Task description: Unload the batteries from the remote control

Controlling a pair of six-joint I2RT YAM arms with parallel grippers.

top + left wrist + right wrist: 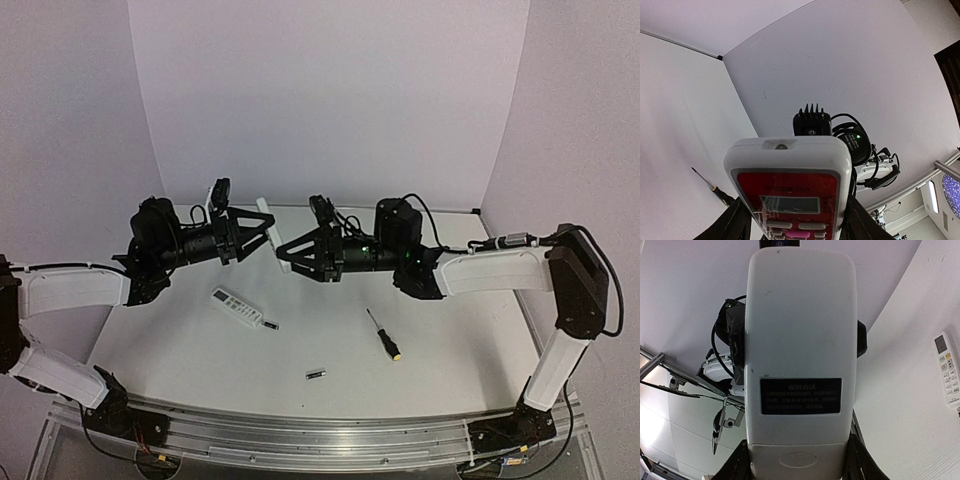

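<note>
It was a robotics lab setup: a white worktop (450, 340) boxed in by plain white backdrop panels (320, 100), with the left arm (70, 285) and right arm (500, 270) bolted to an aluminium rail (320, 437).

Both arms raised, reaching inward, left claw (267, 226) partly spread, right claw (285, 254) gripping, tips nearly meeting mid-air.

The held remote (790, 160) is showing a white shell around a red face, with a grey display and white and pink buttons. Its back is showing plain white with a black label (800, 396) in pale print. At centre-left of the top view, the second remote (236, 307) is showing white against the white table (450, 340). The screwdriver (384, 335) is showing a black-and-yellow handle. The battery (316, 374) is showing dark with pale ends.
</note>
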